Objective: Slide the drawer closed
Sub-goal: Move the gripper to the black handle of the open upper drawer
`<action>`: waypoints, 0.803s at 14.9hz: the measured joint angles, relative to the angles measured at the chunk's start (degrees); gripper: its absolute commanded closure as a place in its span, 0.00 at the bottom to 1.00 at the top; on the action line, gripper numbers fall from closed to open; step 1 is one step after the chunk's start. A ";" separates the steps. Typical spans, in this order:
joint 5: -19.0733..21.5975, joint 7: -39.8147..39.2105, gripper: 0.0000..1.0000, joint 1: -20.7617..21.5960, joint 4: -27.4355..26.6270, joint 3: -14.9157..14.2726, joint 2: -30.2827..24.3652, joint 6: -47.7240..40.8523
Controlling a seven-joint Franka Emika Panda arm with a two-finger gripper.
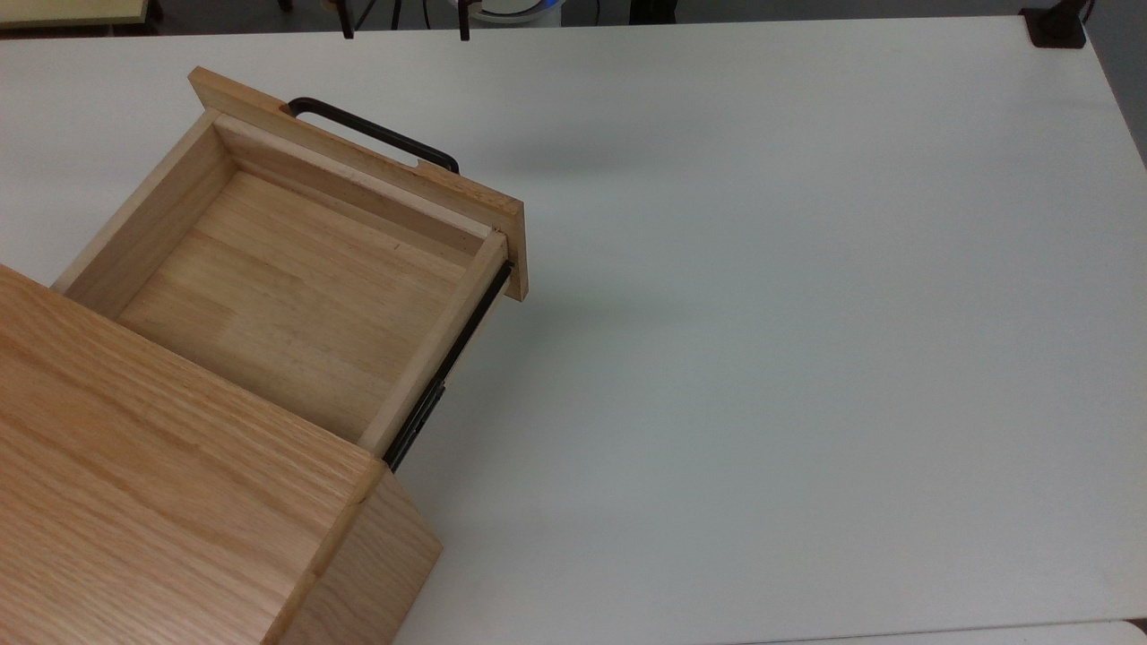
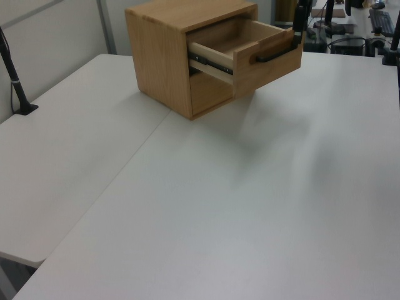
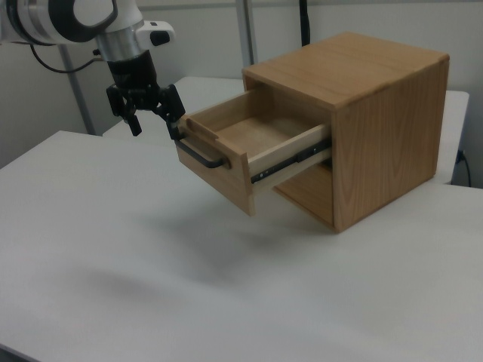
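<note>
The drawer (image 3: 226,154) is a light wooden box pulled well out of the oak cabinet (image 3: 370,113), and it holds nothing. A black bar handle (image 3: 202,154) runs across its front panel, and black rails show along its side. In the top view the drawer (image 1: 269,278) juts toward the upper right, with its handle (image 1: 376,134) on the far side. My gripper (image 3: 153,124) hangs open just beyond the front panel, at the right view's left. Its fingers (image 3: 175,124) are level with the drawer's top edge and grip nothing. In the top view my gripper (image 1: 404,27) shows at the top edge, above the handle.
The cabinet stands on a wide white table (image 1: 806,358). A black clamp (image 1: 1057,27) sits at the table's far right corner in the top view. In the left view a black post (image 2: 15,81) is clamped at the table's left edge.
</note>
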 measured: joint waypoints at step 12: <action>0.00 15.67 0.38 -0.03 -1.17 -0.04 2.14 -0.11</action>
